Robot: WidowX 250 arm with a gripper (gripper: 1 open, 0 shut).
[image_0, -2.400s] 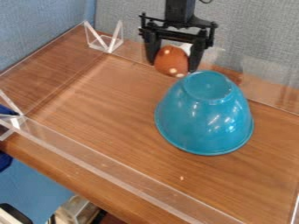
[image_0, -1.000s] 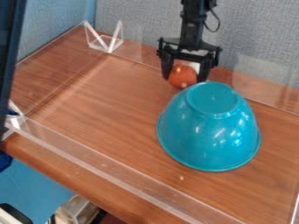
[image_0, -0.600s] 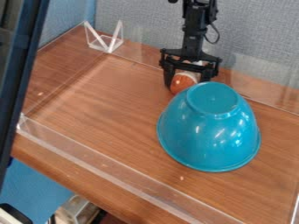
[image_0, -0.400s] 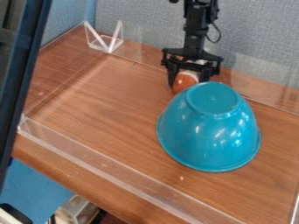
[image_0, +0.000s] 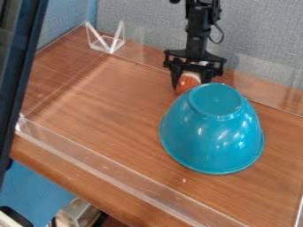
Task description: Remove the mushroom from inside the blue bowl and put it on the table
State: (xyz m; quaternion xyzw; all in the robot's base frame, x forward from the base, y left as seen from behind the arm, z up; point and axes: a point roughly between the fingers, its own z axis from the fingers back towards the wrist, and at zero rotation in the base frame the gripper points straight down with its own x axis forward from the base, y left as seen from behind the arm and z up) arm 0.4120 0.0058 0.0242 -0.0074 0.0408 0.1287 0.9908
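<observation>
Orange-brown and small, the mushroom (image_0: 186, 82) sits at the far side of the table (image_0: 95, 97), low between the two black fingers of the claw (image_0: 194, 74). The claw hangs straight down from a thin dark arm (image_0: 200, 27) that drops in from the top of the view, and its fingers stand on either side of the mushroom, drawn in against it so that the toy is pinched between them. Only the upper left part of the mushroom shows; the rest is hidden behind the upturned base of the blue bowl (image_0: 214, 129) and by the fingers themselves. Whether the mushroom rests on the wood or hangs just above it cannot be told from this angle.

The blue bowl lies upside down on the table, its flat round base facing up and toward the camera, glossy with pale highlights. It is just in front of the claw, its far edge nearly meeting the mushroom in the picture.

The table is brown wood grain, edged by low clear acrylic walls (image_0: 106, 177); a small clear bracket (image_0: 106, 39) stands at the far left corner. A blue-grey fabric wall (image_0: 130, 18) rises behind. A dark blurred upright (image_0: 18, 80) crosses the left edge of the view.

No brand, label or writing can be read anywhere.
</observation>
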